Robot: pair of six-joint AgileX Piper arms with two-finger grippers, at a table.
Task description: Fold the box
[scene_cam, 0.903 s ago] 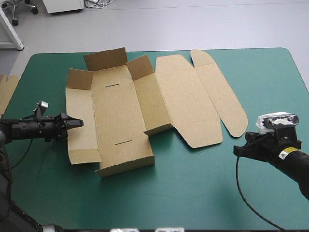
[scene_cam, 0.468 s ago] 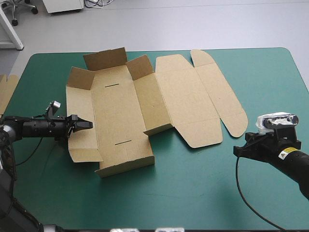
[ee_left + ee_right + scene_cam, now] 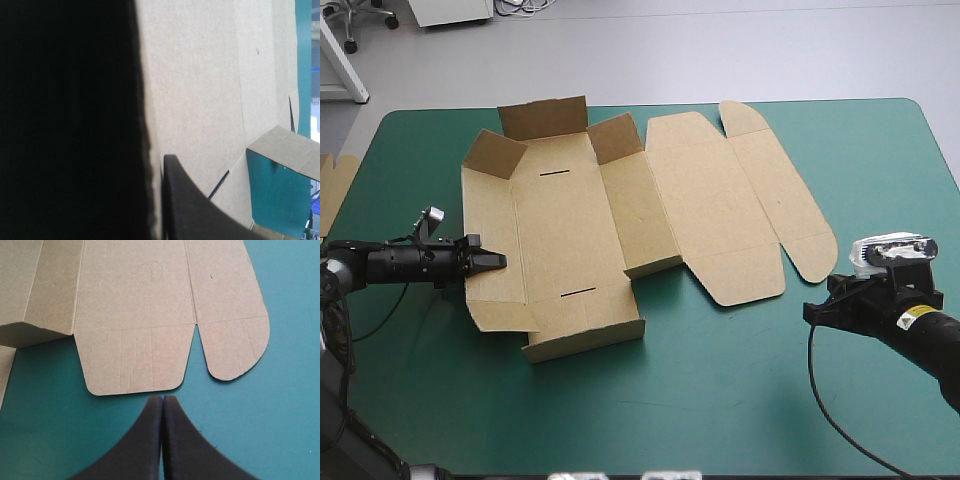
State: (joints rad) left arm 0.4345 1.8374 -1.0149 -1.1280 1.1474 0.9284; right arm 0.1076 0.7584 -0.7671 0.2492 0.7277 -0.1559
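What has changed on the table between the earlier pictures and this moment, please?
The left gripper reached rightward over the left edge of the box, and the whole box slid a little to the right and toward the table's far edge. The right gripper stayed where it was, shut, and the lid lies flat as before.

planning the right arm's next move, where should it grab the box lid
Probably the wide rounded lid flap of the box, lying flat just ahead of the right tool: its free edge faces the tool, so come in low from the robot's side.
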